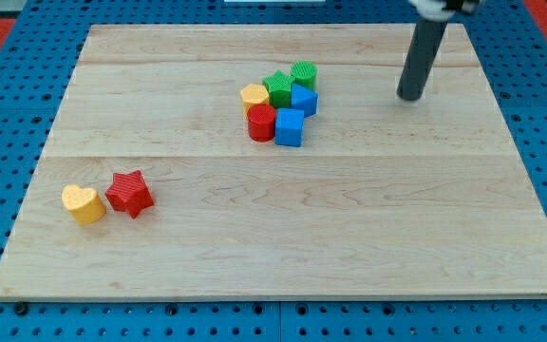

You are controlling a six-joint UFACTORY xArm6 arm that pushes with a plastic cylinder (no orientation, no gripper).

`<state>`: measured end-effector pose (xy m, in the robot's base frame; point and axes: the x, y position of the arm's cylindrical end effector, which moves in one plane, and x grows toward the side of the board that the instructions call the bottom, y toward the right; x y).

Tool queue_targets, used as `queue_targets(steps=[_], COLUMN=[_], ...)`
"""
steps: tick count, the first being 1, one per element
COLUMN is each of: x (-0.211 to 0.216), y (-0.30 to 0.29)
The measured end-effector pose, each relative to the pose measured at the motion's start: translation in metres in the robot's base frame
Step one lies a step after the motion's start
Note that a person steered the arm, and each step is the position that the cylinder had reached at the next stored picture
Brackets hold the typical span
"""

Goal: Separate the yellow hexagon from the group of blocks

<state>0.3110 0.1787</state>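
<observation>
No lettering anywhere that I can read: not on the wooden board (283, 237), not on the blocks, not on the blue pegboard (8, 114) around it.

Yellow hexagon (254, 96), there it is: a squat, flat-topped piece, warm yellow, its top face paler than its sides. It sits at the left edge of the cluster, upper middle of the board. The green star (276, 87) presses against it on the view's right, and the red cylinder (261, 122) touches it just below. So it is packed in on 2 sides, with open wood to its left.

The rest of the cluster: a green cylinder (304, 74) at the top right, a blue block (304, 99) beneath it whose shape I cannot quite make out, and a blue cube (290, 126) at the bottom right, hard against the red cylinder. 6 blocks in all, tight together.

Down at the view's lower left, well apart from the cluster, a yellow heart (83, 203) and a red star (129, 193) sit touching.

I carry no pincer, only a rod, so there is no opening to report. My tip (409, 97) rests on the board to the view's right of the cluster, well clear of the blue block and far from the hexagon, with the whole group between us.
</observation>
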Motion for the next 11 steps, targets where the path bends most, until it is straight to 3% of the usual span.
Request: queue_targets(steps=[1,2,5,6,7,8,10,11], x=[-0.045,-0.042,0.031,-0.007,-0.024,0.007,0.070,0.062], y=[-0.056,-0.118,-0.221,-0.209,-0.148,-0.148,-0.253,-0.245])
